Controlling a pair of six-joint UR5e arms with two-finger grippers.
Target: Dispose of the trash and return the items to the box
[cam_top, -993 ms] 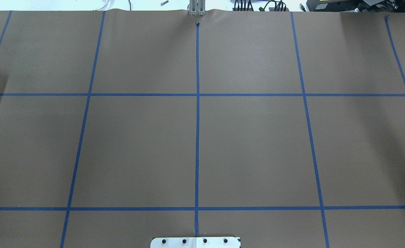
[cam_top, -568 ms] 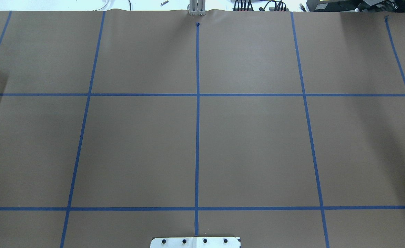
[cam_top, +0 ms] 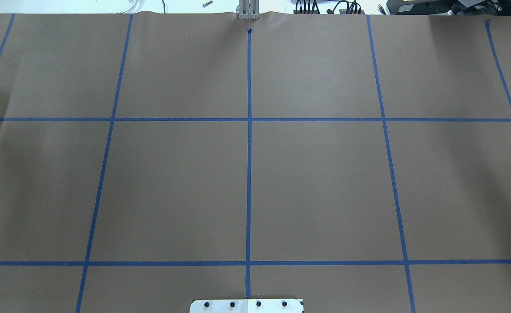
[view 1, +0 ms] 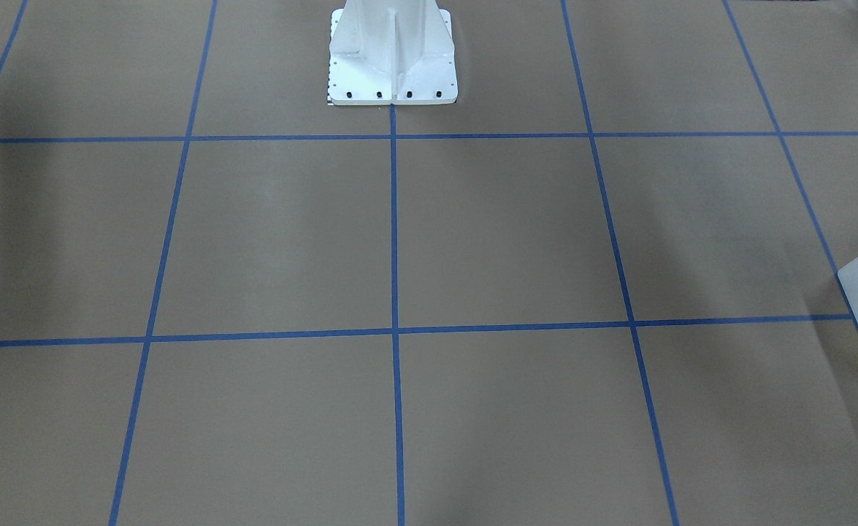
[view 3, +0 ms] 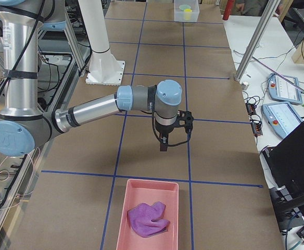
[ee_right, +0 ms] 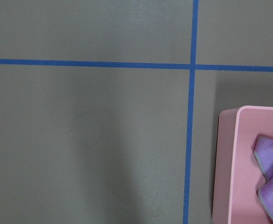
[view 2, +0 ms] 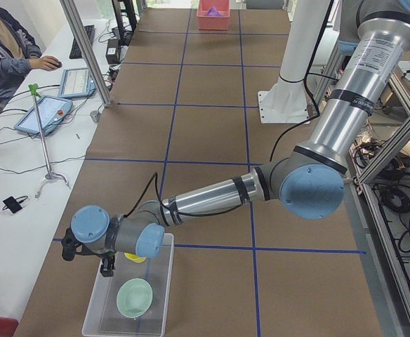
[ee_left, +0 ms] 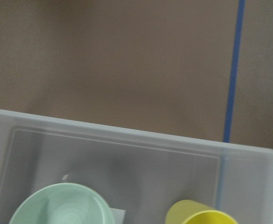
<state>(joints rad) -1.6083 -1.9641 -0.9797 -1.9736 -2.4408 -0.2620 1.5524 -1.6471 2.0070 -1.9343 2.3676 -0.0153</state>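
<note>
In the lower left of the left side view, the milky-white box (view 2: pixel 107 316) sits on the brown table paper (view 2: pixel 212 105). The mint-green bowl (view 2: pixel 135 296) lies inside it, at the near end. The yellow cup (view 2: pixel 134 258) sits inside too, at the far end, apart from the bowl. The left gripper (view 2: pixel 107 269) hangs just above the box's left rim, beside the cup. Its fingers are apart.

In the middle of the right side view, the right gripper (view 3: pixel 164 144) points down above the paper. Its fingers too are apart. A pink tray (view 3: pixel 147 192) at the bottom holds a purple cloth (view 3: pixel 148 219).
</note>
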